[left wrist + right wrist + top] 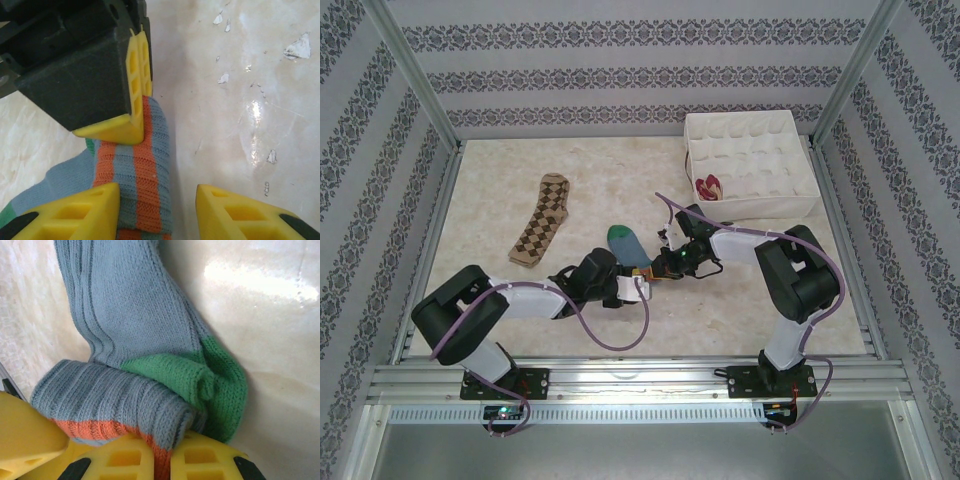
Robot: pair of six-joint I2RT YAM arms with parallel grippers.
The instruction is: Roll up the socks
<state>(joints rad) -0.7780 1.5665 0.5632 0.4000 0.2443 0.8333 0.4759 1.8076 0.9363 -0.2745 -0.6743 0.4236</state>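
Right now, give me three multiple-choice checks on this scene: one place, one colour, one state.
1. Where is the peach-and-red sock?
A) flat on the tabletop
B) in a compartment of the white box
C) draped over the frame

2. What colour is the toe of the striped sock?
A) green
B) white
C) black

3. The right gripper is:
A) open, above the table
B) shut on nothing
C) shut on the striped sock

Answers:
1. B, it sits inside a cell near the box's near-left corner.
2. A, the top external view shows a green toe end.
3. C, its yellow fingers are closed with the sock's fold pinched between them.
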